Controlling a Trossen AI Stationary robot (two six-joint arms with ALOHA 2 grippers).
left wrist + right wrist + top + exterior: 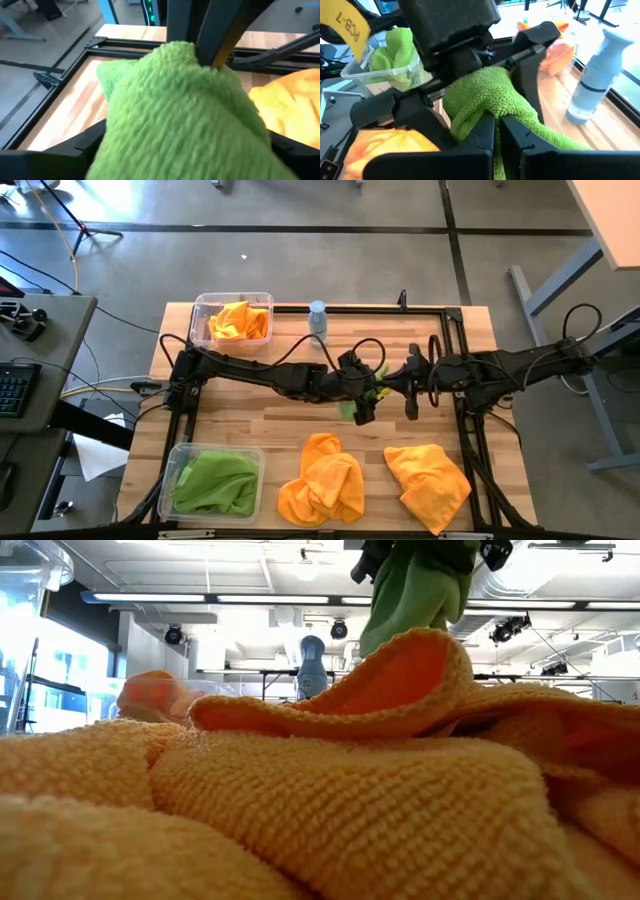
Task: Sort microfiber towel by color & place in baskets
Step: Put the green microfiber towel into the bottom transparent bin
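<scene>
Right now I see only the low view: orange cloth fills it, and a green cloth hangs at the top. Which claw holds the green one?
Observer: The right claw is shut on the green towel, above the middle of the table.
Operator: And the left claw?
Observer: The left claw is open, with one finger on each side of the same towel.
Operator: Where is the basket for green?
Observer: In the lower left corner of the high view, on the left arm's side. That basket holds a second green towel.
</scene>
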